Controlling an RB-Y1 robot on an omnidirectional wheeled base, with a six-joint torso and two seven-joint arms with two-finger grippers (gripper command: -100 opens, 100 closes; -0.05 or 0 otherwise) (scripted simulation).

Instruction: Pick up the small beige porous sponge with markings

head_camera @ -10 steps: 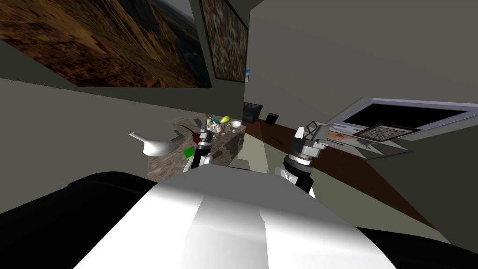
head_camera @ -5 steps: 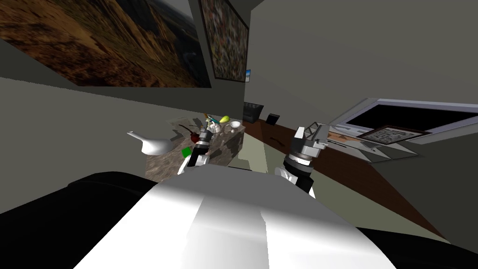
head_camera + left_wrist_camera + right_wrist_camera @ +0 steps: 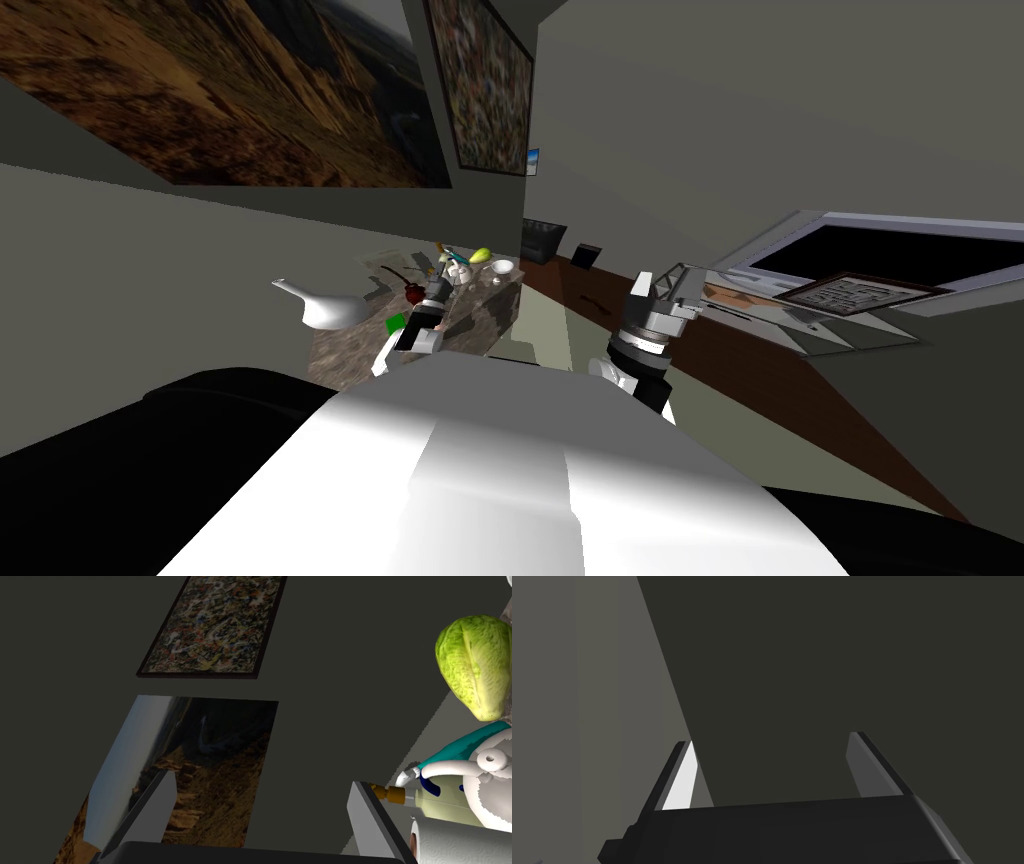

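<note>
A marbled stone counter [image 3: 345, 355] stands against the wall, crowded with small things that are too small in the head view to tell apart. My left gripper [image 3: 441, 282] reaches over them. Its fingers stand open [image 3: 262, 778] with nothing between them. Just beyond one fingertip lie a pale bottle with an orange cap [image 3: 400, 795], a white paper roll [image 3: 450, 846], a white teapot-like vessel [image 3: 492, 786], a teal item [image 3: 460, 748] and a green lettuce head [image 3: 472, 666]. My right gripper [image 3: 663, 283] is held up open [image 3: 769, 738] to the right of the counter, away from it.
On the counter's near end sit a white long-spouted vessel [image 3: 322, 310], a green block [image 3: 396, 323] and a dark red object [image 3: 410, 293]. A white bowl [image 3: 503, 266] is at the far end. A low table with a framed picture [image 3: 850, 295] lies to the right.
My left forearm has swung a little left and lower over the counter. The things at the right of the head view have shifted slightly. The right arm is where it was.
</note>
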